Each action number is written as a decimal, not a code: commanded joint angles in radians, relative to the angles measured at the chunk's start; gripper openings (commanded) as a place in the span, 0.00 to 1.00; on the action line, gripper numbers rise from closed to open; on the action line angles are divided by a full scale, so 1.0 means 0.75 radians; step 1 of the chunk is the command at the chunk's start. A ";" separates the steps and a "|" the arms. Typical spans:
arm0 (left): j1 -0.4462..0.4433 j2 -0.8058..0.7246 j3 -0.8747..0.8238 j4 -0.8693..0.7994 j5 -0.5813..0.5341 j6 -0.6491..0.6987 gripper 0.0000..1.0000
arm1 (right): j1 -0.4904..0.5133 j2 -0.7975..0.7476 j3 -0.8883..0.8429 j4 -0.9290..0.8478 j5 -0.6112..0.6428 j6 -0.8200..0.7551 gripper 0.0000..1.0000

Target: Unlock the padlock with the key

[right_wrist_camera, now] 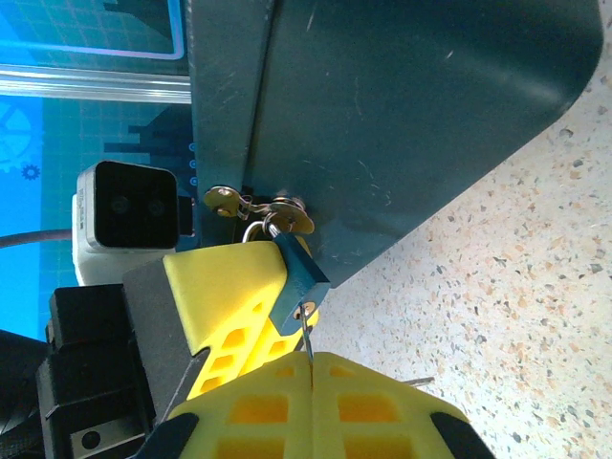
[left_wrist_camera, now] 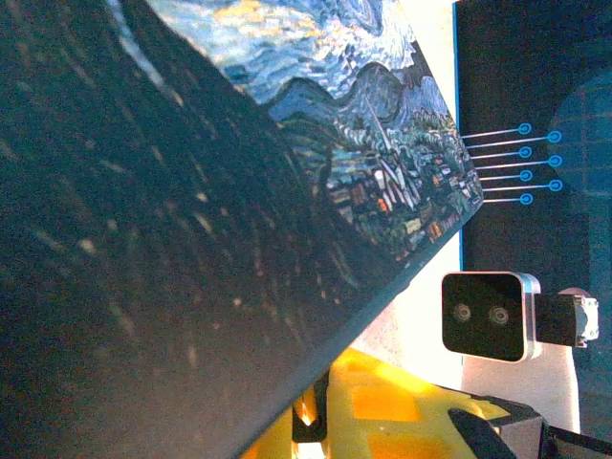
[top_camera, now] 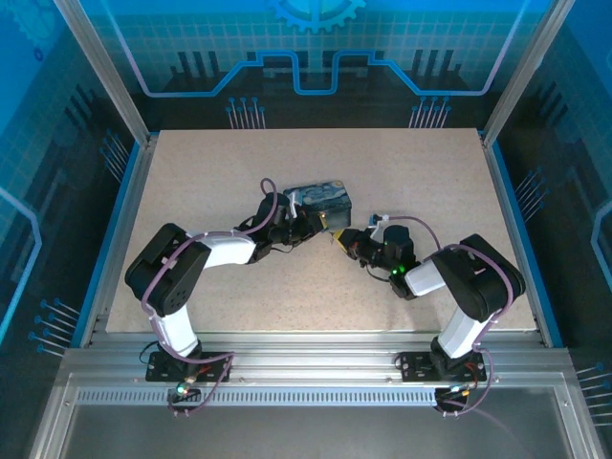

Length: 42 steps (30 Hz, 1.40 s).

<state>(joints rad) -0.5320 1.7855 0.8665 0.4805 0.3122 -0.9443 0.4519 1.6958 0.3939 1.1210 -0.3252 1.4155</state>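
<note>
Top external: the box [top_camera: 320, 202] sits mid-table [top_camera: 220, 163] with an arm at each end. The left gripper [top_camera: 298, 227] is against its near-left end and the right gripper [top_camera: 346, 240] is at its near-right corner. The lock and key are too small to make out from here.

Left wrist: the painted lid of the box [left_wrist_camera: 363, 124] and its dark side loom very close. The left gripper's own fingers are not clear here, so I cannot tell whether they are spread or clamped. Low in this view, the right gripper's yellow fingers [left_wrist_camera: 382, 411] reach in under the box edge.

Right wrist: the padlock [right_wrist_camera: 295, 277] hangs from the brass hasp [right_wrist_camera: 258, 206] on the side of the box [right_wrist_camera: 402, 124], and its shackle [right_wrist_camera: 255, 229] is closed through the hasp. The key [right_wrist_camera: 307, 335] is a thin shaft running from the bottom of the padlock down into the seam of the right gripper [right_wrist_camera: 311, 373], whose fingers are pressed together on it. One yellow finger [right_wrist_camera: 229, 287] of the left gripper sits just beside the padlock body.

Judging by this, picking up the key and bringing it to the keyhole are done. Whether it is fully seated is unclear. The turn and the release of the shackle are left.
</note>
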 commanded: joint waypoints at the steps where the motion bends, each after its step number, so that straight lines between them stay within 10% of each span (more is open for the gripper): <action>1: 0.014 0.005 -0.019 0.066 0.026 -0.015 0.00 | 0.021 -0.049 -0.025 0.048 0.028 0.012 0.00; 42: 0.016 0.010 -0.034 0.136 0.024 -0.066 0.00 | 0.125 0.027 -0.072 0.219 0.276 0.125 0.00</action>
<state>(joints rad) -0.5270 1.7859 0.8486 0.5228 0.3122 -0.9749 0.5308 1.7386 0.3531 1.2575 -0.1600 1.5024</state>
